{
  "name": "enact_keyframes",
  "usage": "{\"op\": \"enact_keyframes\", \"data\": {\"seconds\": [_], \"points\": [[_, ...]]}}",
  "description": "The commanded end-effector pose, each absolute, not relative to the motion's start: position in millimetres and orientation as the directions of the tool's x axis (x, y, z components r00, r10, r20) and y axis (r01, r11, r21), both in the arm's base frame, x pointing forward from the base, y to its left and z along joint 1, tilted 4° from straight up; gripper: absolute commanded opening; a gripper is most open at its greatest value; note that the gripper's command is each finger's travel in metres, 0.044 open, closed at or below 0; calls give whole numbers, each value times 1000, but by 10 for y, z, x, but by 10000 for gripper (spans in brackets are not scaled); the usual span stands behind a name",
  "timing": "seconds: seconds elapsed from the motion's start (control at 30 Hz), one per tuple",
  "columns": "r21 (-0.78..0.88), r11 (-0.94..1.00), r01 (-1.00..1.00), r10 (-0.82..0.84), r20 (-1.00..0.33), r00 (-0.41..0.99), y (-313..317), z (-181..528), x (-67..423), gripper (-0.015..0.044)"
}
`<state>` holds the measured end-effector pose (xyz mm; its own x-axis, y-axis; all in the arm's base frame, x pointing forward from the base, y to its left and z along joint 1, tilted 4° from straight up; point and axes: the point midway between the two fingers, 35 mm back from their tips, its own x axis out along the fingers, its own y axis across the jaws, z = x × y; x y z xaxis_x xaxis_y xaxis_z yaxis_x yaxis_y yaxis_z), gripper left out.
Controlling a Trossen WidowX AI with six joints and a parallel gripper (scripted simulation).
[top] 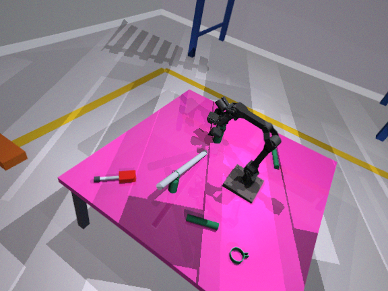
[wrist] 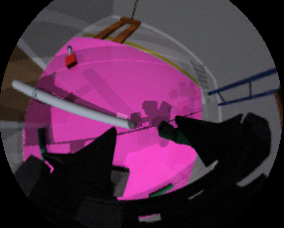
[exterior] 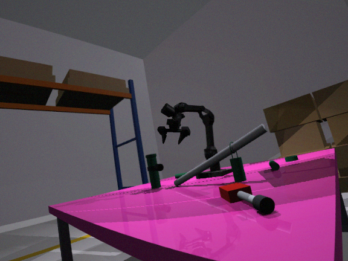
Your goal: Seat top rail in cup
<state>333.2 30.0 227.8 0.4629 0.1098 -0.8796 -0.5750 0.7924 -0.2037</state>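
The pale rail (top: 183, 169) (exterior: 217, 159) (wrist: 74, 108) slopes through the wire loop (exterior: 231, 148) on the short green post (top: 173, 186) (exterior: 238, 169). Its lower end is down at or near the table, short of the big green post (top: 218, 138) (exterior: 154, 179) and outside the cup. The dark rail-end cup (exterior: 158, 167) (wrist: 166, 130) sticks out from the big post toward the rail, some way below the post cap (exterior: 151, 156). My gripper (top: 211, 126) (exterior: 171, 143) (wrist: 146, 124) is open and empty, pointing down above the big post's area, clear of the rail. The brace band is hard to make out.
A red mallet (top: 127, 176) (exterior: 235, 191) (wrist: 71, 60) lies on the pink table (top: 101, 158). One green rod (top: 202, 221) (exterior: 273, 165) and a green ring clamp (top: 237, 255) lie toward the near side. Another green rod (top: 275, 159) lies behind the arm base.
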Motion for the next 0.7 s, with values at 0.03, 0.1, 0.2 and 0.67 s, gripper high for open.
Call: {"op": "enact_keyframes", "data": {"seconds": [0.03,0.1,0.2,0.67], "points": [[-353,554,-754,78,-879,469,-57,2201,3434,440],[-404,423,-811,61,-880,471,-227,2166,3463,440],[-455,209,-865,35,-881,472,-490,2113,3489,440],[-472,24,-881,14,-881,472,-709,2016,3500,440]]}}
